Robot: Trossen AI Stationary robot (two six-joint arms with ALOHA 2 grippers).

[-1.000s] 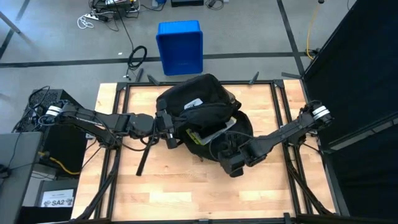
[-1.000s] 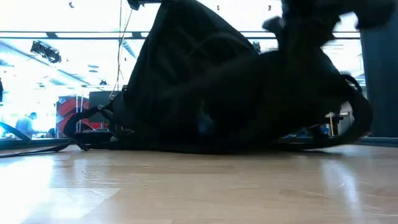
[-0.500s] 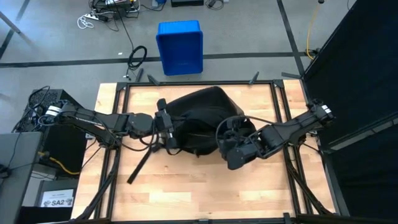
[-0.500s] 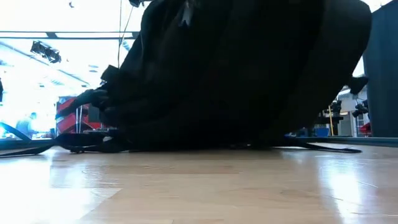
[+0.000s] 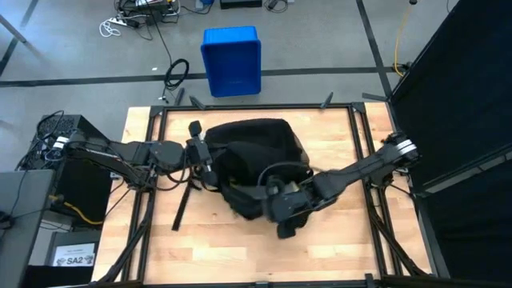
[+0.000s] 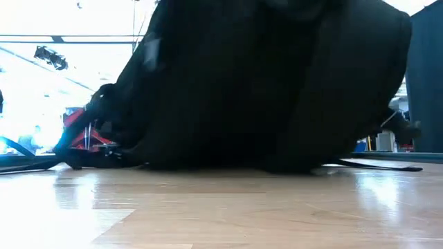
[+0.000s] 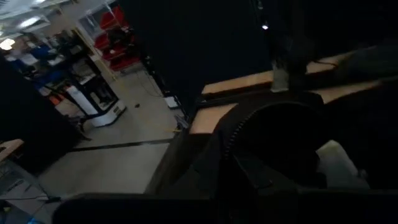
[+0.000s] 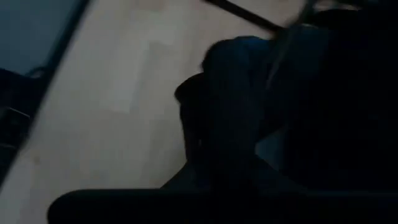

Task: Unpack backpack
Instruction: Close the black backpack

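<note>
A grey workshop floor surrounds the wooden table (image 5: 240, 248), with a blue bin (image 5: 232, 60) standing on the floor beyond the table's far edge, well away from both claws. On the table the backpack (image 5: 252, 156) lies slumped between the two arms, a dark mound that fills most of the low view. It looks held from both sides so the fabric stays put while the bag is worked open; no contents show outside it yet, so the unpacking seems barely begun.

The left gripper (image 5: 204, 156) sits against the bag's side nearest its own arm, clenched, apparently on a fold or strap of the fabric, though exactly what it pinches is lost in the black cloth. A loose strap (image 5: 182, 210) trails across the wood below it.

The right gripper (image 5: 276, 200) is at the bag's near edge, fingers fully closed, pressed into dark fabric; whether it truly grasps material or only touches it cannot be told.
</note>
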